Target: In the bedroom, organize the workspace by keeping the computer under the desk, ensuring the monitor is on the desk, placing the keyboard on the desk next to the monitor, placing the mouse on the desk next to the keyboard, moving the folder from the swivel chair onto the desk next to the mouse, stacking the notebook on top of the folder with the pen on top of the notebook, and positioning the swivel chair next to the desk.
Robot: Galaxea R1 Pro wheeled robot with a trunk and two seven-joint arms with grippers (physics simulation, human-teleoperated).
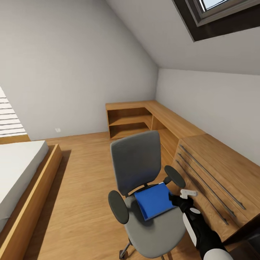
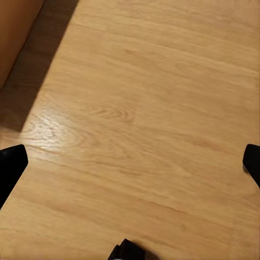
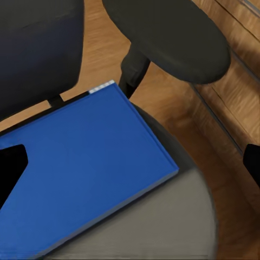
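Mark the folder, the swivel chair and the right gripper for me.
folder (image 1: 154, 200): head view, middle of its blue cover.
swivel chair (image 1: 135, 166): head view, grey backrest.
right gripper (image 1: 177, 199): head view, between its fingertips at the folder's edge.

I can read no text, label, brand, number or sign anywhere here. The folder (image 3: 81, 168) on my swivel chair (image 1: 144, 169) has a plain blue cover, and the wooden drawer unit (image 1: 216, 173) beside that chair carries no markings.
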